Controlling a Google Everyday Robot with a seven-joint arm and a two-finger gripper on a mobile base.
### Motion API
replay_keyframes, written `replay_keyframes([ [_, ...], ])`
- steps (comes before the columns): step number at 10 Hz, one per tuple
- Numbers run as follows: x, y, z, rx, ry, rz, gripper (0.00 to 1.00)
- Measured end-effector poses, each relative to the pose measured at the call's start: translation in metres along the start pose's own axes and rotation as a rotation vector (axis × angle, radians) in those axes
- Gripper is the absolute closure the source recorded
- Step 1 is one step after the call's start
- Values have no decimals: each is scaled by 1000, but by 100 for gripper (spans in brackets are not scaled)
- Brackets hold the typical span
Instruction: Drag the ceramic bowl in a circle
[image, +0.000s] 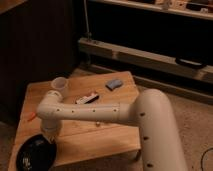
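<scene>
Gripper at the bowl's rim, front-left corner of the surface

The gripper (50, 136) hangs below the arm's bent wrist and meets the ceramic bowl (34, 154) at its far right rim. The bowl's body therefore lies toward the camera and to the left of the gripper, at the very front-left corner of the wooden surface (102, 136). Whether the gripper is spread or pinching the rim I cannot tell. A round bowl has no long axis, so the circle probably has to curve inward toward the white cup (59, 84), away from the edge.
</scene>
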Motion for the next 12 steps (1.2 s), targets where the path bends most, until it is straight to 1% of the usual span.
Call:
replay_keyframes([
  [1, -18, -1, -1, -6, -8, -14, 100],
  [2, -38, -10, -3, -9, -16, -19, 100],
  [3, -50, -24, -6, -8, -18, -17, 100],
  [4, -57, -39, -10, -4, -17, -9, 100],
  [5, -64, -65, -19, 2, -25, 16, 100],
  [7, -62, -104, -35, 17, -43, 74, 100],
  [8, -48, -123, -45, 28, -54, 113, 100],
  [9, -31, -134, -52, 37, -59, 146, 100],
  [10, -9, -143, -59, 46, -67, 179, 100],
  [11, 24, -152, -66, 57, -69, 218, 100],
  [12, 50, -155, -67, 64, -65, 243, 100],
])
